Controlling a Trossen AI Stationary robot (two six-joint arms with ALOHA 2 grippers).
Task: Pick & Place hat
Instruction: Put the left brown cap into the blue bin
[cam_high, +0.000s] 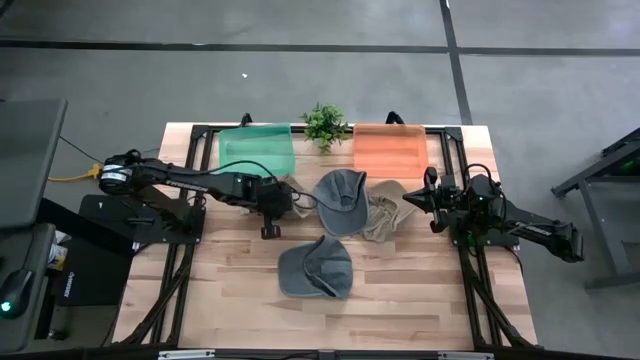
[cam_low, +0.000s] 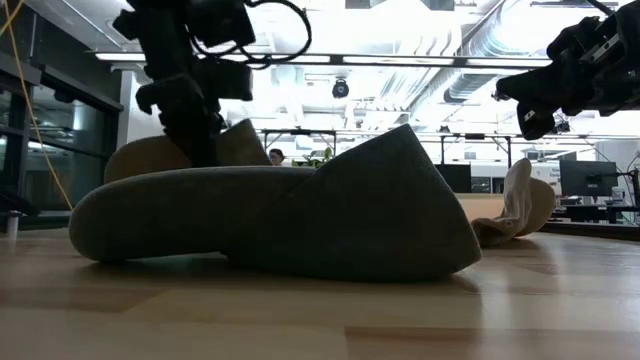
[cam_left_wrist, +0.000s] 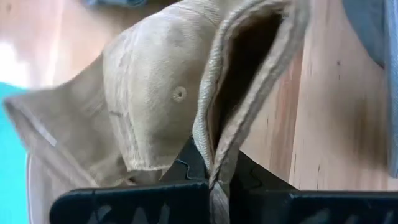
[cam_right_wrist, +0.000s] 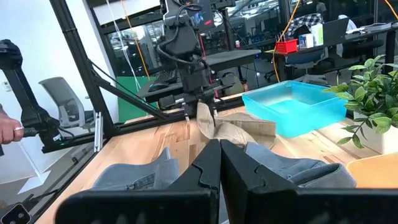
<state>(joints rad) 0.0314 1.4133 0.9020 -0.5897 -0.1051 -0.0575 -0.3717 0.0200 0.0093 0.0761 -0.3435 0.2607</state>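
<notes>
Where the high view looks down, the left gripper (cam_high: 283, 200) pinches the rim of a tan fabric hat (cam_high: 292, 188) at the 5 o'clock corner of the green plastic bin (cam_high: 257, 151), with a grey cloth cap (cam_high: 340, 197) at its 3 o'clock. From the left wrist, the tan brim sits clamped between the fingers (cam_left_wrist: 186, 168). From the right wrist, the right gripper (cam_right_wrist: 219, 163) has its fingers pressed together, holding nothing.

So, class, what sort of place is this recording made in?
Probably a robotics lab in an open-plan office: exposed ceiling ducts, desks with monitors behind the table, and a grey office chair beside the black metal rig frame.
</notes>
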